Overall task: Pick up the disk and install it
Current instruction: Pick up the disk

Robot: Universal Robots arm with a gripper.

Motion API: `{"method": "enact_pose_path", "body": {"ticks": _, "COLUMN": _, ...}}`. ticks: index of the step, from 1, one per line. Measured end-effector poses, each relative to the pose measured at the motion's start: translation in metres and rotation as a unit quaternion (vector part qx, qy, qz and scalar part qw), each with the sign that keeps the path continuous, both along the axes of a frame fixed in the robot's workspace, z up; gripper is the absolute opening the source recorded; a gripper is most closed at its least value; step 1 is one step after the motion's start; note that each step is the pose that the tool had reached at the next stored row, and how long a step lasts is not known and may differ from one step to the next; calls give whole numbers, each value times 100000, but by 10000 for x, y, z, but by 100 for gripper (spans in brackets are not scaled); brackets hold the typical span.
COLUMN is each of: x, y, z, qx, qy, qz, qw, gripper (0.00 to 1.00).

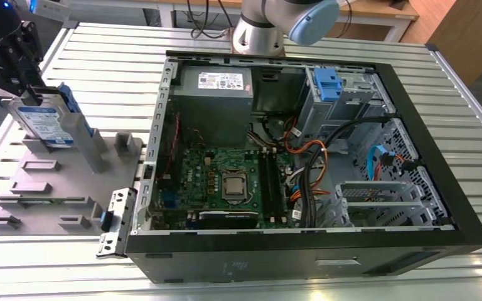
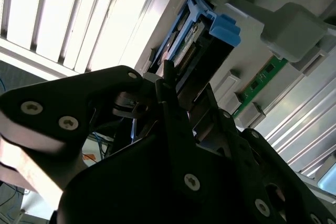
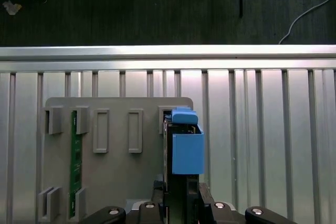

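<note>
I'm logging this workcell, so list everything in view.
disk: one, silver-grey with blue rails, upright in the fixture plate, exterior view's left
fixture plate: one, grey, on the table beside the case
computer case: one, black, open, mid-table
power supply: one, grey, inside the case
motherboard: one, green, on the case floor
clip: one, blue, inside the case
table: one, silver slatted, under everything
arm: one, grey, pale blue cap, beyond the case
gripper: one, black, at the disk's top edge
</note>
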State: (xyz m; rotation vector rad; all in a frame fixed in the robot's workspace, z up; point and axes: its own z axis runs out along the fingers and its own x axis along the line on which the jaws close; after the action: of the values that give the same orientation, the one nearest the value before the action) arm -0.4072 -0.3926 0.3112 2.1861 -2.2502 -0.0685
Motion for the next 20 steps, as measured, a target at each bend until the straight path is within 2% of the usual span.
{"method": "enact_pose_path", "body": {"ticks": 18, "x": 0, "y": -4, "z": 13, "qx": -4, "qy": 3, "qz": -5, "qw": 100000, "gripper": 35}}
{"method": "enact_pose_path", "body": {"ticks": 20, "x": 0, "y": -5, "z": 40, "qx": -6, "qy": 10, "qz": -1, "qw": 100000, "gripper": 35}}
